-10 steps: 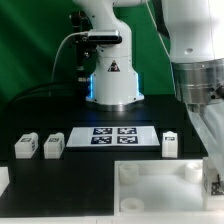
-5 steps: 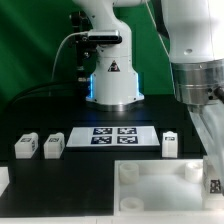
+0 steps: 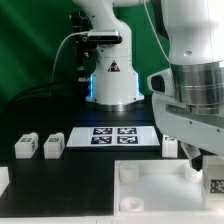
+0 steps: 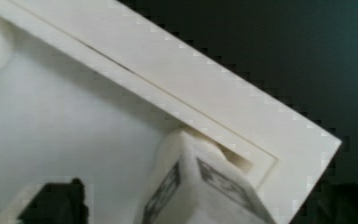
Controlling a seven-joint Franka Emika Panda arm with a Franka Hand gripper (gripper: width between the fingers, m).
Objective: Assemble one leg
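Note:
One leg [image 3: 213, 184], a small white block with a black-and-white tag, stands upright at the right corner of the large white panel [image 3: 150, 186]. My gripper [image 3: 212, 170] sits right above it. In the wrist view the leg [image 4: 204, 188] turns a corner edge and two tagged faces toward the camera. It stands by the panel's rim [image 4: 194, 90]. One dark finger [image 4: 51, 202] shows apart from the leg, with white panel between them. The jaws look open around the leg. Three more legs stand on the table: two [image 3: 25, 146] [image 3: 53, 144] at the exterior view's left, one [image 3: 170, 143] at its right.
The marker board [image 3: 113, 135] lies flat in the middle of the black table. The arm's white base [image 3: 110, 80] stands behind it against a green backdrop. A cable runs off toward the exterior view's left.
The wrist has turned and its wide housing now fills the exterior view's right. The leg at the panel's corner has kept its place and its tag faces the same way.

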